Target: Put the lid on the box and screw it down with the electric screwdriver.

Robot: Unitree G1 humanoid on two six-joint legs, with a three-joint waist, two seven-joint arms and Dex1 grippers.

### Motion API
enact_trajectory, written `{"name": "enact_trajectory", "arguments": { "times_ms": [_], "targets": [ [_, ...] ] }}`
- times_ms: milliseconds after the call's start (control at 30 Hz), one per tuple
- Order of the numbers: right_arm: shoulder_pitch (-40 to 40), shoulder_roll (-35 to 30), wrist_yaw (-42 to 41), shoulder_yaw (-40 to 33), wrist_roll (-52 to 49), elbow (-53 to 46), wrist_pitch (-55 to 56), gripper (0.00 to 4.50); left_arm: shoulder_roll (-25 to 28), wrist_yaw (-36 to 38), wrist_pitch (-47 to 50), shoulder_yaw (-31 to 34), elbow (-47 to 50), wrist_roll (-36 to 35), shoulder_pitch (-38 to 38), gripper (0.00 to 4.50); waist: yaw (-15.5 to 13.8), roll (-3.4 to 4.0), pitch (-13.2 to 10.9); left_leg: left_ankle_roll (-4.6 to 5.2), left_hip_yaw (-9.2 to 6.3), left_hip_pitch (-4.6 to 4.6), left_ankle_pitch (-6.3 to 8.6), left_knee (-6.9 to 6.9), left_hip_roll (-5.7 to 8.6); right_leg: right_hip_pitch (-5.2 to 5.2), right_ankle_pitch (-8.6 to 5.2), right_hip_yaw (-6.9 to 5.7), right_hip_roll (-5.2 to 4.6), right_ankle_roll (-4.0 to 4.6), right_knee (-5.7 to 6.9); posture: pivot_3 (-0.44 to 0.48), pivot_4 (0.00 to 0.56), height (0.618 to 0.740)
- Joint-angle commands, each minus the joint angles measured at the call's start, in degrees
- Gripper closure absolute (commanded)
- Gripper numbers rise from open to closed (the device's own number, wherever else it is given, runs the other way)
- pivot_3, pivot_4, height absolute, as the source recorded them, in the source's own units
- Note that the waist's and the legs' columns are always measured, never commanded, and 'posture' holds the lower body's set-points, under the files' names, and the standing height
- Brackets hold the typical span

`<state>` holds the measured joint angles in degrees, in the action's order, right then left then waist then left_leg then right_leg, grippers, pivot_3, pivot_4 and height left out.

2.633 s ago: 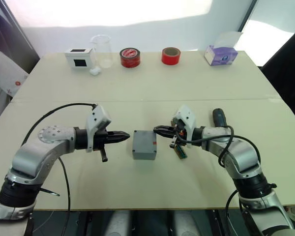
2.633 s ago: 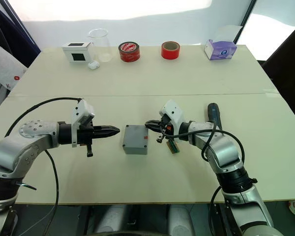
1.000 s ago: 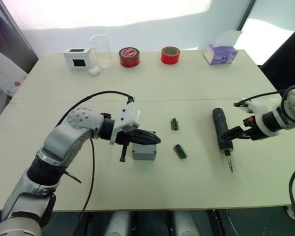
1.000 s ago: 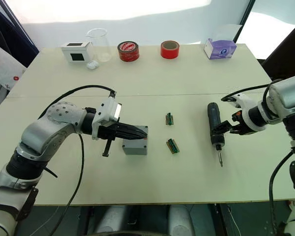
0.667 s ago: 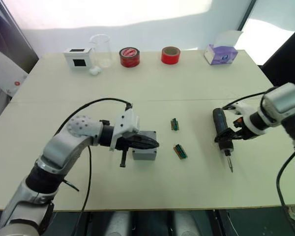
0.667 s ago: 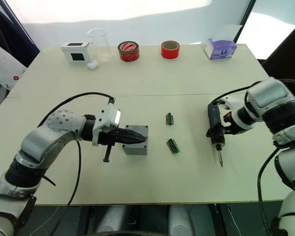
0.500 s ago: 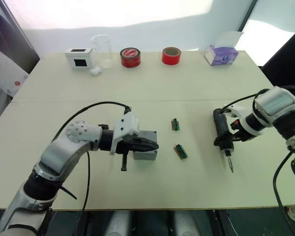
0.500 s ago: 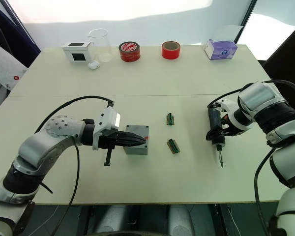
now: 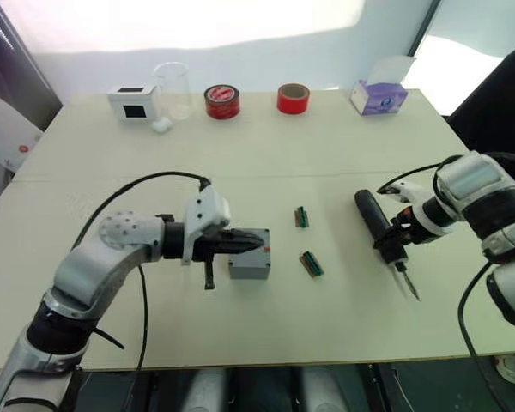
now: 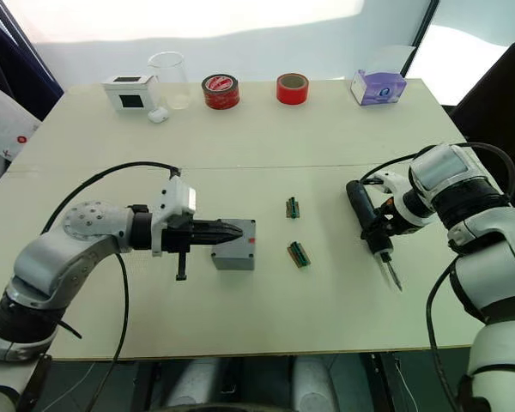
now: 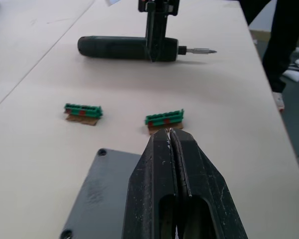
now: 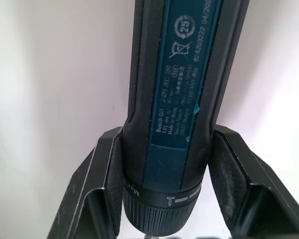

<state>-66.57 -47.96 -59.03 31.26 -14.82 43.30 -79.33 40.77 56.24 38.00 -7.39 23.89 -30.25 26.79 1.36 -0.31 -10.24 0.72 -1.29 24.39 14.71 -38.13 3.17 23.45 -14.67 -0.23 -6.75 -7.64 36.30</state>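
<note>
- Gripping the screwdriver near its bit end, the right hand has its fingers against the barrel on the counter; rigid, top-heavy.
- Left hand, fingers pressed together and empty, rests over the lid on the box.

The left gripper, fingers pressed together, covers the right part of the lid, whose near edge is cut off in the left wrist view. In the right wrist view the electric screwdriver runs out of frame at both ends, hiding its bit. The right gripper actually presses it.
</note>
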Motion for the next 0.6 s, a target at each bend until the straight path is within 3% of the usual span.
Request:
{"name": "enact_trajectory", "arguments": {
  "times_ms": [33,167,300,433,600],
  "targets": [
    [-6.9,0.3,6.2,-13.6,-0.3,-0.8,7.6,2.65,1.8,1.2,-2.2,2.1,-2.6,1.3,0.8,4.5,-0.2,0.34,-0.2,-0.04,0.04,0.03,-0.03,0.01,0.01,0.07,0.0,0.03,-0.01,0.0,0.04,0.0,0.15,0.74],
    [-4.0,1.6,10.9,-28.2,-4.8,-11.7,13.0,2.65,2.8,2.5,-3.7,1.4,-5.2,2.7,1.0,4.5,-0.7,0.47,-0.3,-0.27,0.11,0.51,-0.16,0.15,0.0,0.66,-0.02,0.08,0.0,0.02,0.15,0.0,0.15,0.74],
    [10.4,14.9,19.5,-51.1,-18.6,-43.8,17.2,2.65,2.5,4.1,-4.2,0.2,-8.0,3.3,2.3,4.5,-0.8,0.35,-0.2,-0.28,0.06,0.96,-0.18,-0.04,0.02,1.01,-0.01,0.04,-0.03,0.02,0.39,0.0,0.15,0.74],
    [20.1,25.4,24.9,-52.9,-26.8,-62.0,14.2,2.65,2.2,5.5,-4.8,-1.2,-9.9,4.6,4.1,4.5,-0.8,0.34,-0.2,-0.27,0.02,0.98,-0.18,-0.13,0.05,1.05,-0.01,0.05,-0.05,0.01,0.66,0.0,0.15,0.74],
    [28.6,30.4,27.8,-47.3,-27.9,-71.0,19.0,2.65,1.3,7.0,-5.9,-3.6,-11.8,7.0,6.0,4.5,-0.8,0.34,-0.2,-0.19,-0.04,0.95,-0.15,-0.21,0.14,1.0,-0.01,0.06,-0.08,0.02,0.79,0.0,0.15,0.74]
  ]
}}
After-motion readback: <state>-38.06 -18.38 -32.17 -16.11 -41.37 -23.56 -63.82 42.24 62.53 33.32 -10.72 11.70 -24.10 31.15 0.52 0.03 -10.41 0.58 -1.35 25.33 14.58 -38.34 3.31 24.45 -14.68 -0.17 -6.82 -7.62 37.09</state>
